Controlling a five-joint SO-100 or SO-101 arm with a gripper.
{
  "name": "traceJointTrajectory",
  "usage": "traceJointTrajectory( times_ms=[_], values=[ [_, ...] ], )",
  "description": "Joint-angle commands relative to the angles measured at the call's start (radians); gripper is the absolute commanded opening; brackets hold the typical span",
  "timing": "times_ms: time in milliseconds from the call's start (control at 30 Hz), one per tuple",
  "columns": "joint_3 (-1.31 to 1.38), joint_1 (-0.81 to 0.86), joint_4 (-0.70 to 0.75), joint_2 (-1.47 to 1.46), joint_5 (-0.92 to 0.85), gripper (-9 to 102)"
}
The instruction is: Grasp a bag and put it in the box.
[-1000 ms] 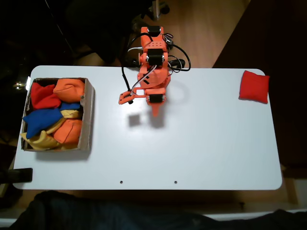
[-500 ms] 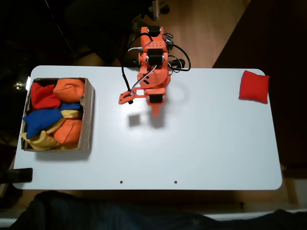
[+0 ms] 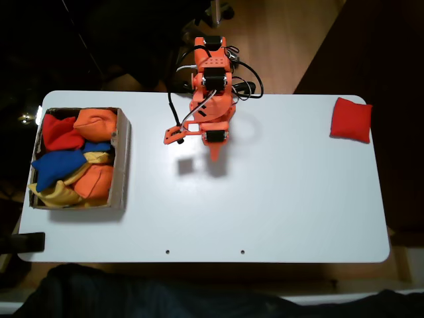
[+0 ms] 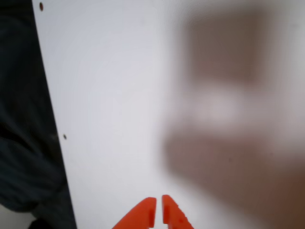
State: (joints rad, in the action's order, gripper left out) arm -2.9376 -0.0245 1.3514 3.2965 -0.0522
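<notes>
Your bag [image 3: 351,120] lies alone at the far right end of the table [image 3: 285,212] in the fixed view, close to the back right corner and nearly touching the right edge. It is well apart from the box [image 3: 121,159], which sits at the left end already heaped with other bean bags. It looks plump and soft, so expect it to be light and to sag and shift its filling; pinch it across the middle where the fabric bulges, not at a thin corner seam. It is near square, lies flat and is turned slightly off the table edges; you have no real long axis to line up with. Your gripper [image 4: 158,211] hangs over bare table with its fingertips nearly together, holding nothing.
</notes>
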Motion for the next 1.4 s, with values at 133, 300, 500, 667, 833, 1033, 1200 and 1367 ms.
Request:
traceJointTrajectory(
  times_ms=[133, 300, 500, 667, 833, 1033, 1200, 1367],
  values=[
    [0.008, -0.002, 0.002, 0.000, 0.002, 0],
    [0.006, -0.044, -0.009, 0.000, -0.005, 0],
    [0.006, -0.086, -0.011, 0.000, -0.043, 0],
    [0.006, -0.086, -0.009, 0.000, -0.041, 0],
    [0.008, -0.074, 0.000, 0.000, -0.034, 0],
    [0.012, -0.081, -0.021, -0.025, -0.049, 0],
    [0.043, -0.083, -0.046, -0.069, -0.043, 0],
    [0.106, -0.087, -0.066, -0.109, -0.032, 0]
  ],
)
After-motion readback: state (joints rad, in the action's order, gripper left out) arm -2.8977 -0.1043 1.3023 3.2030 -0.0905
